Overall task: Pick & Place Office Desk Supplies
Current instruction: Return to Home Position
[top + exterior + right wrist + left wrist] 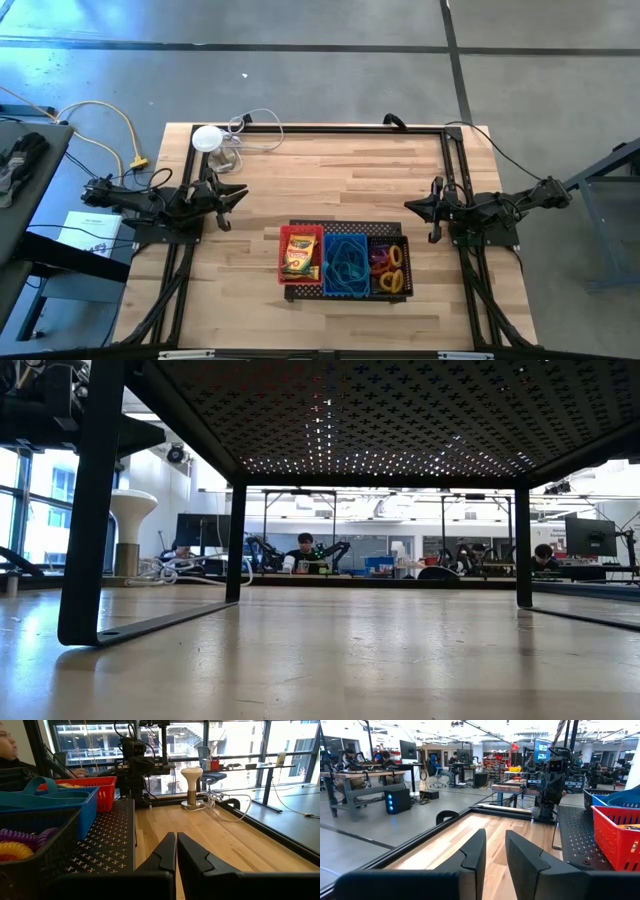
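Left claw [495,865] slightly parted, right claw [176,855] closed, both empty, near opposite table [300,170] edges

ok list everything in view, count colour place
table: one, light wood
shelf: one, black perforated, table's near middle
red basket: one, shelf's left end
crayon boxes: yellow, in red basket, count unclear
blue basket: one, shelf's middle
black basket: one, shelf's right end
coiled bands: several, yellow orange red purple, in black basket
white lamp: one, table's far left
people: several, desks beyond
left hand: slightly open, table's left side
right hand: shut, table's right side
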